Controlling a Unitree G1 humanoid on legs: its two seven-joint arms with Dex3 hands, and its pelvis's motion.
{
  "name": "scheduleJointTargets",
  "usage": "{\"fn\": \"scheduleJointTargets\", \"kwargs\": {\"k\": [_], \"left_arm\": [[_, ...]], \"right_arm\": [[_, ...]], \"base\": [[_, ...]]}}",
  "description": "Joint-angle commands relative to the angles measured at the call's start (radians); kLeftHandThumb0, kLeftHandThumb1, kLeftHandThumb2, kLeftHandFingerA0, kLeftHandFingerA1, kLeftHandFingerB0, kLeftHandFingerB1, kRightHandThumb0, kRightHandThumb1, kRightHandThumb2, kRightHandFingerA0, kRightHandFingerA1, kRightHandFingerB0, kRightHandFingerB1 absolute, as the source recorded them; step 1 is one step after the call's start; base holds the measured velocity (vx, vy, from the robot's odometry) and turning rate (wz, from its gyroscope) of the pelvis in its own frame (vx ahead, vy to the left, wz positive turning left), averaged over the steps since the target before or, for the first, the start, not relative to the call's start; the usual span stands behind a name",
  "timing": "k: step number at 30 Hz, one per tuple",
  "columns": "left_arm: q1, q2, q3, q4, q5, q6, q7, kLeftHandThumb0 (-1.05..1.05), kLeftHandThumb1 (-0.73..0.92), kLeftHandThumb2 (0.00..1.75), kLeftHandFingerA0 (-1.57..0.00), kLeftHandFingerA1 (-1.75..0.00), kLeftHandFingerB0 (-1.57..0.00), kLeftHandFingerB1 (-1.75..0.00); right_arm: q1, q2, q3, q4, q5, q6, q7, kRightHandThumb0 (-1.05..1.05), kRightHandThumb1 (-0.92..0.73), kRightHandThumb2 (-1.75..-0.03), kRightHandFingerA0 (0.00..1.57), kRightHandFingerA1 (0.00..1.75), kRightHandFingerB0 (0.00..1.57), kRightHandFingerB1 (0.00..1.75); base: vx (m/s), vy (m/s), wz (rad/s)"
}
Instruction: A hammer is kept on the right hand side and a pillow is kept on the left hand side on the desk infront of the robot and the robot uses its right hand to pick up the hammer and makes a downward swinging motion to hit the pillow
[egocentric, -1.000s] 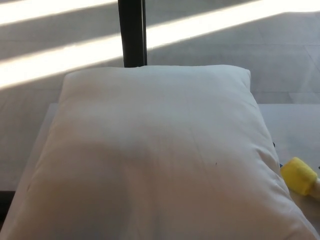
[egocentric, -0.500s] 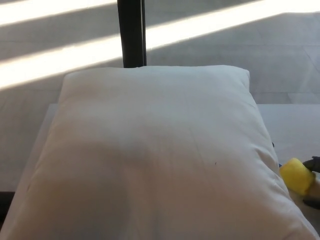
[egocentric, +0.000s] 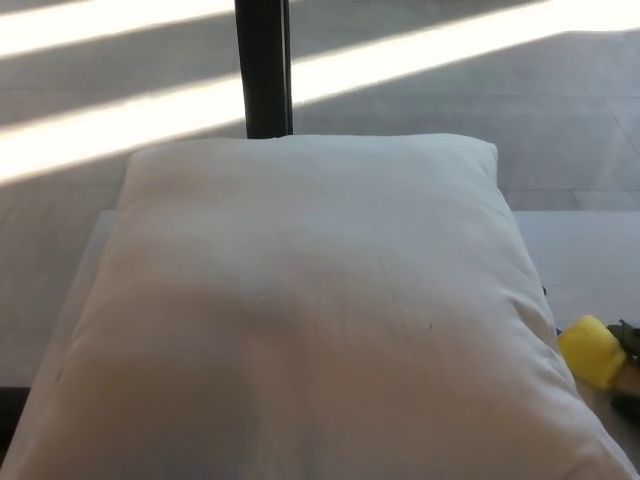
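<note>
A large white pillow (egocentric: 300, 310) fills most of the head view, lying on the pale desk (egocentric: 585, 250). At the right edge, just past the pillow's lower right corner, the yellow head of the hammer (egocentric: 592, 351) shows; its handle runs out of the picture. A small dark part of my right hand (egocentric: 632, 345) appears at the picture's right edge, right against the hammer head. Too little of the hand shows to tell its state or whether it holds the hammer. My left hand is out of sight.
A dark vertical post (egocentric: 264, 65) stands behind the pillow. Beyond the desk is a grey floor with bright sunlit stripes (egocentric: 120, 120). A strip of bare desk lies to the right of the pillow.
Dark parts of my right hand have come in at the right edge beside the hammer head. The hammer head has shifted slightly left. The view has moved a little.
</note>
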Motion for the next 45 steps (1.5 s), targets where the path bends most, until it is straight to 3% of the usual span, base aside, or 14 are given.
{"fn": "scheduleJointTargets", "kwargs": {"k": [1, 7, 12, 14, 15, 17, 19, 20, 23, 25, 34, 36, 42, 45], "left_arm": [[-0.002, 0.007, 0.002, 0.012, -0.005, -0.017, 0.0, -0.66, 0.74, 0.63, -0.6, -0.51, -0.49, -0.42], [-0.005, 0.008, -0.013, 0.018, 0.009, -0.021, -0.001, -0.66, 0.76, 0.64, -0.6, -0.5, -0.5, -0.41], [-0.004, 0.008, -0.01, 0.015, 0.0, -0.027, -0.022, -0.66, 0.76, 0.63, -0.6, -0.53, -0.48, -0.42], [-0.002, 0.007, -0.009, 0.014, 0.0, -0.032, -0.021, -0.65, 0.76, 0.63, -0.6, -0.53, -0.49, -0.43], [-0.01, 0.009, -0.009, 0.018, 0.002, -0.03, -0.008, -0.66, 0.74, 0.63, -0.6, -0.5, -0.51, -0.42], [-0.016, 0.013, -0.014, 0.018, 0.008, -0.029, -0.005, -0.65, 0.75, 0.63, -0.62, -0.52, -0.51, -0.42], [-0.016, 0.012, -0.016, 0.017, 0.008, -0.034, -0.006, -0.66, 0.75, 0.63, -0.63, -0.55, -0.52, -0.43], [-0.016, 0.015, -0.016, 0.019, 0.008, -0.033, -0.008, -0.67, 0.74, 0.62, -0.61, -0.52, -0.51, -0.42], [-0.022, 0.02, -0.013, 0.029, 0.006, -0.025, -0.001, -0.66, 0.74, 0.63, -0.61, -0.5, -0.51, -0.42], [-0.022, 0.019, -0.016, 0.032, 0.009, -0.029, 0.001, -0.65, 0.75, 0.63, -0.61, -0.48, -0.5, -0.41], [-0.018, 0.019, -0.016, 0.028, 0.005, -0.03, -0.003, -0.65, 0.76, 0.63, -0.62, -0.52, -0.51, -0.42], [-0.018, 0.018, -0.014, 0.028, 0.004, -0.031, 0.001, -0.65, 0.75, 0.63, -0.63, -0.52, -0.51, -0.41], [-0.01, 0.018, -0.005, 0.031, -0.001, -0.036, -0.002, -0.63, 0.76, 0.63, -0.63, -0.52, -0.52, -0.43], [-0.005, 0.022, -0.005, 0.029, 0.0, -0.032, -0.007, -0.64, 0.75, 0.63, -0.63, -0.52, -0.5, -0.42]], "right_arm": [[0.048, 0.067, -0.013, 0.102, -0.052, 0.026, -0.104, -0.46, -0.66, -0.6, 0.86, 1.12, 0.29, 0.34], [0.069, 0.144, -0.058, 0.115, -0.06, -0.027, -0.252, -0.24, -0.72, -0.61, 0.88, 1.43, 0.6, 0.42], [0.067, 0.141, -0.021, 0.109, -0.112, -0.049, -0.258, -0.23, -0.62, -0.58, 0.85, 1.46, 0.93, 0.62], [0.063, 0.144, -0.011, 0.118, -0.126, -0.042, -0.262, -0.24, -0.69, -0.63, 0.82, 1.55, 0.87, 0.83], [0.053, 0.129, 0.004, 0.127, -0.139, -0.045, -0.235, -0.21, -0.72, -0.63, 0.76, 1.68, 0.66, 1.45], [0.039, 0.098, 0.032, 0.14, -0.173, -0.057, -0.221, -0.23, -0.73, -0.63, 0.78, 1.66, 0.69, 1.22], [0.039, 0.087, 0.036, 0.148, -0.172, -0.08, -0.247, -0.2, -0.7, -0.64, 0.84, 1.66, 0.7, 1.35], [0.041, 0.073, 0.036, 0.148, -0.173, -0.102, -0.259, -0.23, -0.65, -0.7, 0.83, 1.54, 0.86, 0.7], [0.05, 0.043, 0.035, 0.145, -0.175, -0.155, -0.293, -0.22, -0.63, -0.75, 0.85, 1.59, 0.89, 0.79], [0.05, 0.02, 0.049, 0.145, -0.189, -0.158, -0.27, -0.31, -0.75, -0.7, 0.83, 1.47, 0.8, 0.55], [0.058, -0.029, 0.018, 0.165, -0.155, -0.227, -0.22, -0.32, -0.76, -0.72, 0.79, 1.39, 0.77, 0.6], [0.067, -0.042, 0.004, 0.163, -0.156, -0.23, -0.241, -0.32, -0.71, -0.74, 0.79, 1.52, 0.8, 0.72], [0.086, -0.067, -0.093, 0.177, -0.1, -0.25, -0.217, -0.28, -0.67, -0.72, 0.86, 1.45, 0.69, 0.55], [0.085, -0.064, -0.213, 0.187, 0.009, -0.184, -0.126, -0.28, -0.74, -0.76, 0.82, 1.45, 0.7, 0.86]], "base": [[0.0, 0.0, 0.0], [0.0, 0.0, 0.0], [0.0, 0.0, 0.0], [0.0, 0.0, 0.0], [0.0, 0.0, 0.0], [0.0, 0.0, 0.0], [0.0, 0.0, 0.0], [0.0, 0.0, 0.0], [0.0, 0.0, 0.0], [0.0, 0.0, 0.0], [0.0, 0.0, 0.0], [0.0, 0.0, 0.0], [0.0, 0.0, 0.0], [0.0, 0.0, 0.0]]}}
